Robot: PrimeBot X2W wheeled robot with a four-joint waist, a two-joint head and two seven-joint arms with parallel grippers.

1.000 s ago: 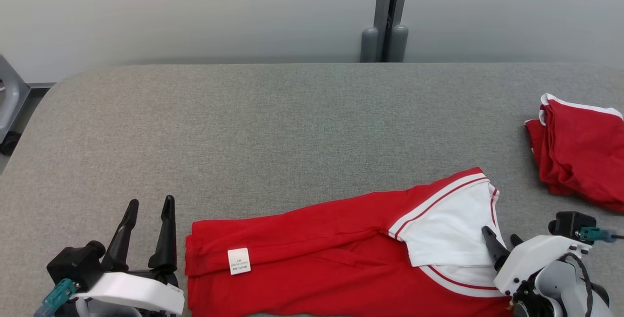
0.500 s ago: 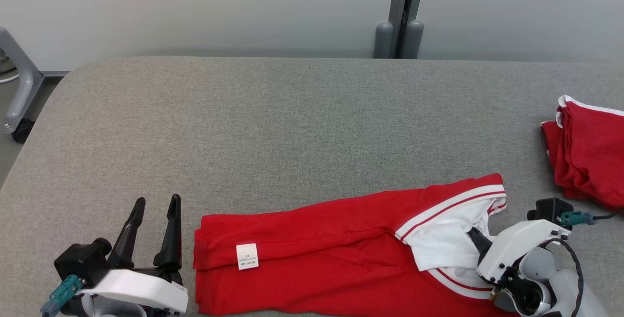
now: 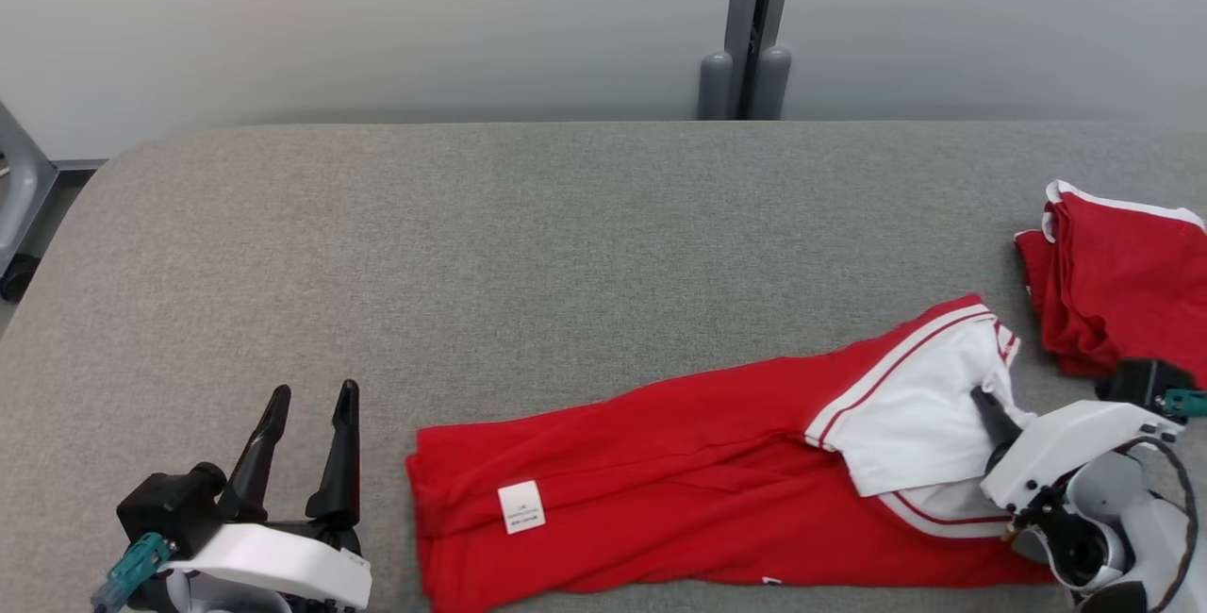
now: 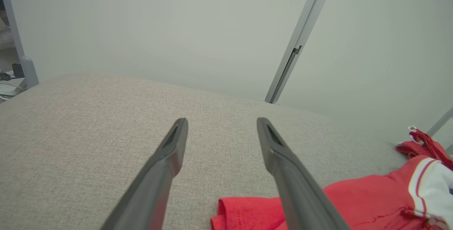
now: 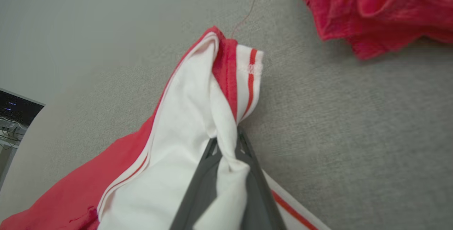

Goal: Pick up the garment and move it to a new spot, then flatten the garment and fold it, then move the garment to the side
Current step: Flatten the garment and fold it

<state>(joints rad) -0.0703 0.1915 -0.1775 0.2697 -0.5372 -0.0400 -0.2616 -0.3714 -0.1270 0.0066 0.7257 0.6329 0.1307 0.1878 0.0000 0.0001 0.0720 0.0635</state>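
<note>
1. Clamping the right gripper (image 5: 227, 143) on a bunched white fold of the garment (image 3: 660, 462), fingers pressing the cloth from both sides, at 4 o'clock in the head view
2. Lying long and mostly flat on the table (image 3: 566, 245), stretching from 6 o'clock to 4 o'clock, red end pointing toward 7, white striped end toward 3
3. Showing a white label (image 3: 521, 506) on the red part near 6 o'clock
4. Holding the left gripper (image 3: 314, 391) at 7 o'clock, fingers spread wide apart, gripping nothing, just beside the garment's red end without touching it
5. Resting a red pile (image 3: 1122, 292) at 3 o'clock, near the garment's white end, gray table showing between them
</note>
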